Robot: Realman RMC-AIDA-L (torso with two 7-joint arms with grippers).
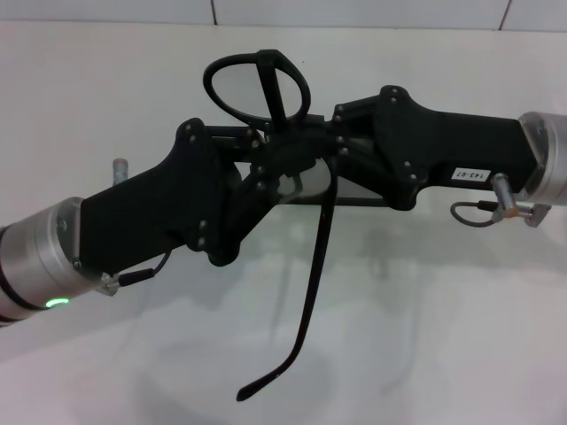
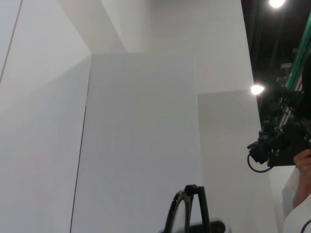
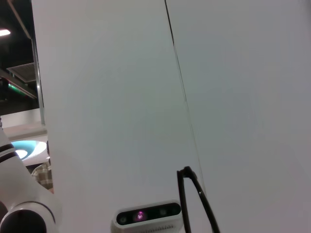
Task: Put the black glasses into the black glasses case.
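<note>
Meeting mid-air, both end effectors [image 1: 266,164] pinch the black glasses [image 1: 266,88], hiding one lens; case partly visible.

A white table [image 1: 443,336] lies below, white wall panels [image 2: 141,136] behind.

White tabletop [image 1: 443,336], white wall panels [image 2: 141,136], bright ceiling lamps [image 2: 257,89].

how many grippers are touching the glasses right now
2. The left gripper comes in from the left and the right gripper from the right, meeting at the black glasses, which are held up above the white table. Exact contact points are hidden.
</note>
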